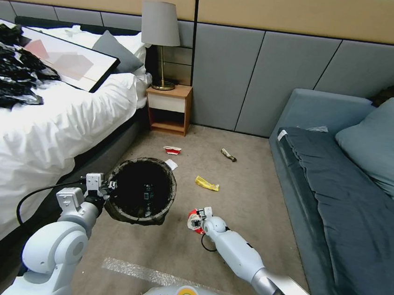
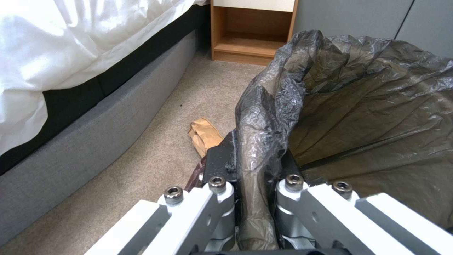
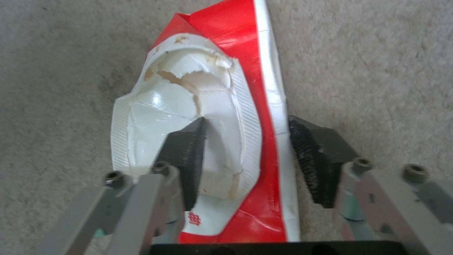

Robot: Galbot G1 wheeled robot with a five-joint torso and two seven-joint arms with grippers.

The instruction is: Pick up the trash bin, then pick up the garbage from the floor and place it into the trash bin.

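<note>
My left gripper (image 1: 108, 187) (image 2: 257, 166) is shut on the rim of the trash bin (image 1: 171, 196), pinching the dark bag (image 2: 368, 106) folded over it. Right of the bin, my right gripper (image 1: 195, 220) (image 3: 247, 148) is low at the carpet, its pads closing on both sides of a crushed red-and-white wrapper (image 1: 192, 223) (image 3: 189, 99). More garbage lies beyond on the floor: a second red-and-white wrapper (image 1: 172, 150), a white tissue (image 1: 171, 164), a yellow wrapper (image 1: 207, 183) and a dark snack wrapper (image 1: 228, 154). A brown cardboard piece (image 2: 205, 132) lies beside the bin, on the bed side.
The bed (image 1: 45, 117) with black plastic sheeting (image 1: 8, 71) runs along the left, its grey base (image 2: 94, 134) close to the bin. A wooden nightstand (image 1: 168, 109) with a lamp stands at the far wall. A blue sofa (image 1: 342, 191) bounds the right.
</note>
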